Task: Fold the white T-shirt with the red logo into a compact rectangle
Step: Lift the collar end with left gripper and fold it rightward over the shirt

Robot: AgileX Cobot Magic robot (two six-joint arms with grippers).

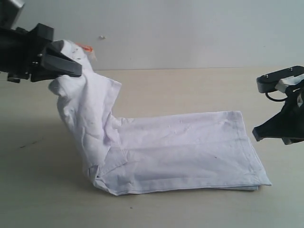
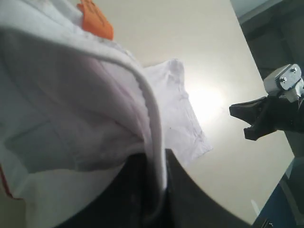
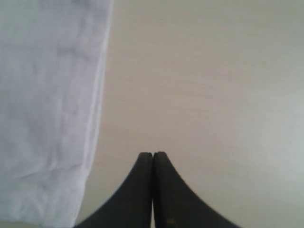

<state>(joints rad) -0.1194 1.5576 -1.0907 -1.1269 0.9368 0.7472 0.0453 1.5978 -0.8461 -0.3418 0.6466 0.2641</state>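
Note:
The white T-shirt [image 1: 180,147] lies folded lengthwise on the table, its collar end lifted high at the left. My left gripper [image 1: 71,66] is shut on the ribbed neck edge [image 2: 154,123] and holds it in the air. The orange neck tag [image 2: 95,19] shows beside the collar, and the orange tag [image 1: 84,47] peeks out above the gripper in the exterior view. The red logo is hidden. My right gripper [image 1: 259,134] hovers just off the shirt's right edge [image 3: 97,118], shut on nothing, with bare table under it.
The pale wooden table [image 1: 190,90] runs out around the shirt to a grey wall behind. In the left wrist view the right arm [image 2: 266,111] hangs over the table's far edge.

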